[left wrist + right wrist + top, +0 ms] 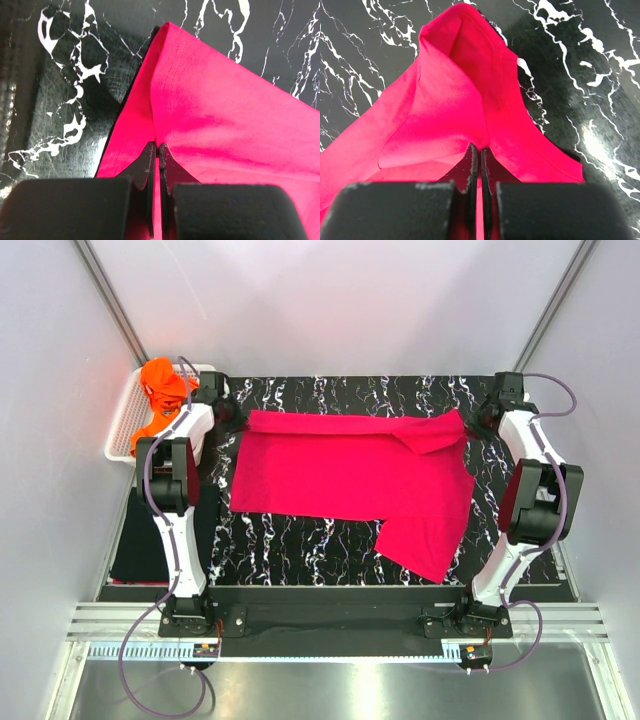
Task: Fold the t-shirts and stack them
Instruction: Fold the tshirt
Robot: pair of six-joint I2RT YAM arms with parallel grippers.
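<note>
Top external shows me the veined black mat (300,540) with the pink t-shirt (340,470) spread across it. The white basket (122,430) at the far left holds orange t-shirts (160,385) (bunched, unfolded). My left gripper (158,147) pinches the pink shirt's far-left corner and my right gripper (479,148) its far-right corner, both sets of jaws pressed tight onto cloth

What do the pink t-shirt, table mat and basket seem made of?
The pink t-shirt: soft matte cloth, it drapes and creases. The table mat: probably glossy vinyl, white veins printed, it reflects light. The basket: likely white plastic lattice.
</note>
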